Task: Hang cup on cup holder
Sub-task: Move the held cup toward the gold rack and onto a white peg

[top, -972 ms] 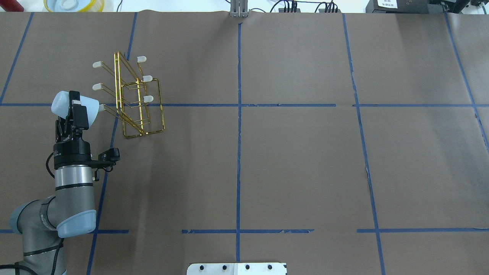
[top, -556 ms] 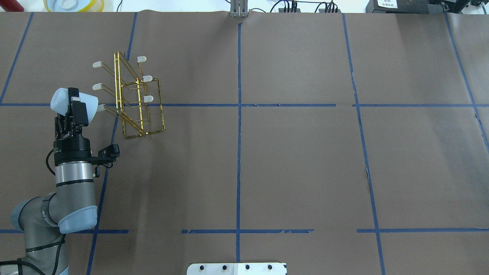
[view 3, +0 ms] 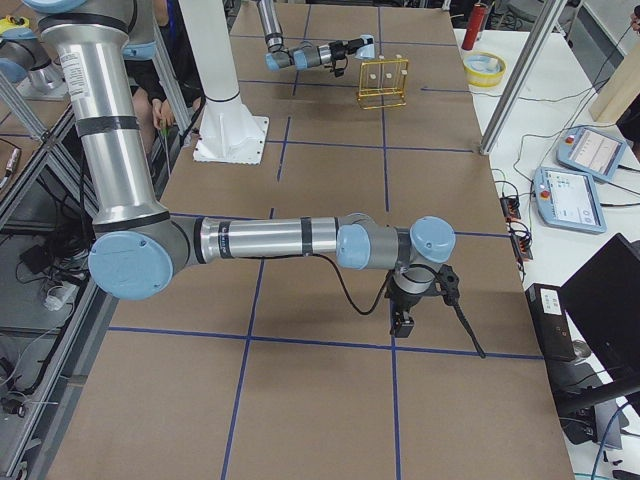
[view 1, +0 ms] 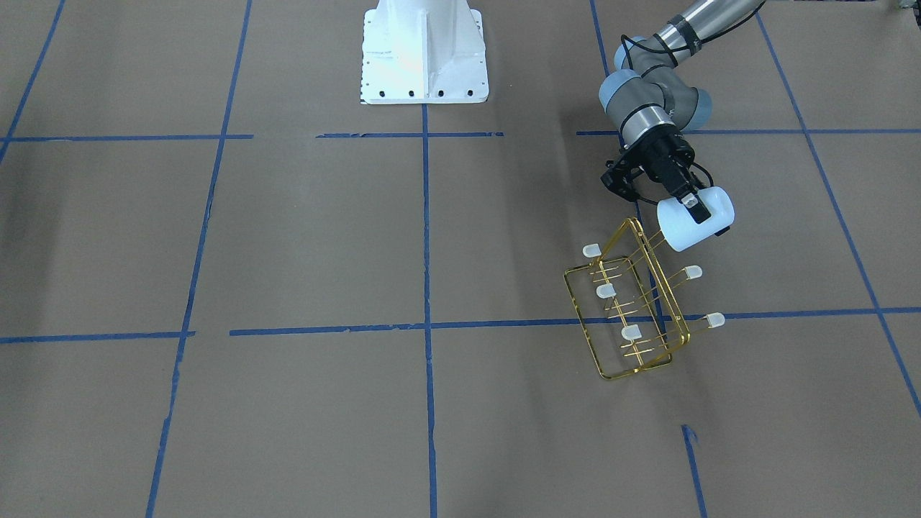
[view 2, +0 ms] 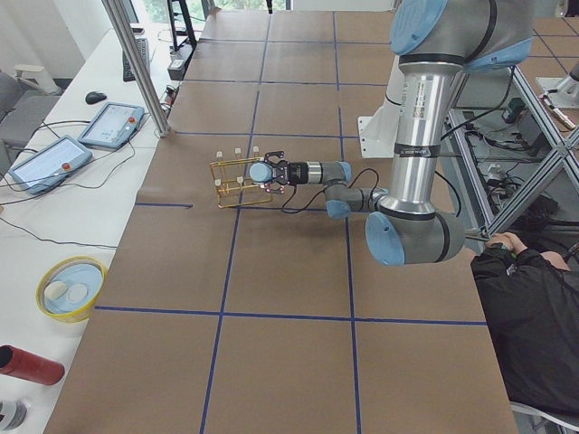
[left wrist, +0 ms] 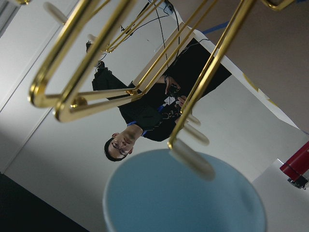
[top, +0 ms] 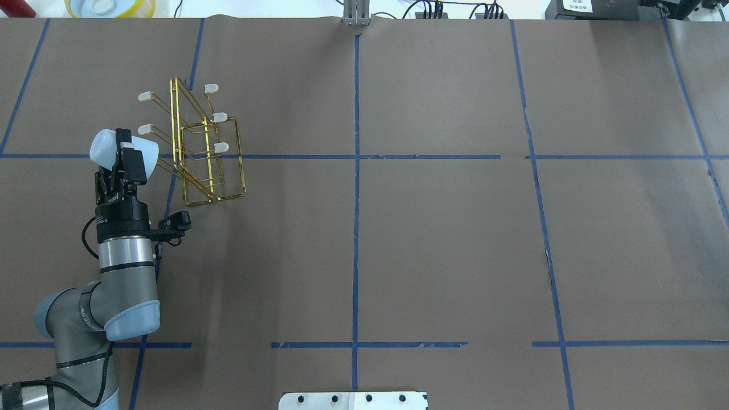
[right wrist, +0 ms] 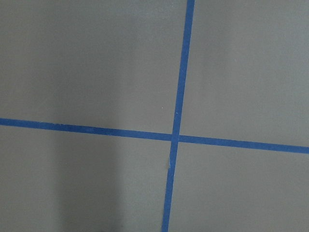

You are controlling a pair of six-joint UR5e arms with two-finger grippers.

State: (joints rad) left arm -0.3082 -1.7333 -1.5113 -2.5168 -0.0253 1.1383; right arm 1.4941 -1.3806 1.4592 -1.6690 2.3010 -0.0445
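Note:
The cup (top: pixel 107 149) is pale blue-white and lies on its side in my left gripper (top: pixel 126 158), which is shut on it. Its wide rim points right at the cup holder (top: pixel 212 149), a gold wire rack with white-capped prongs. In the front view the cup (view 1: pixel 709 216) sits at the tip of the rack's (view 1: pixel 633 316) nearest prong. The left wrist view shows a capped prong (left wrist: pixel 192 159) just over the cup's mouth (left wrist: pixel 183 203). My right gripper (view 3: pixel 405 318) shows clearly only in the right side view, low over the table. I cannot tell if it is open.
A yellow-rimmed bowl (top: pixel 110 7) and a red cylinder (top: pixel 17 7) sit beyond the table's far left corner. The white robot base (view 1: pixel 424 50) stands at the near middle edge. A seated person (view 2: pixel 534 325) is beside the table.
My left gripper has carried the cup to the right, towards the rack. The nearest prong's cap, visible before beside the rim, is now hidden by the cup.

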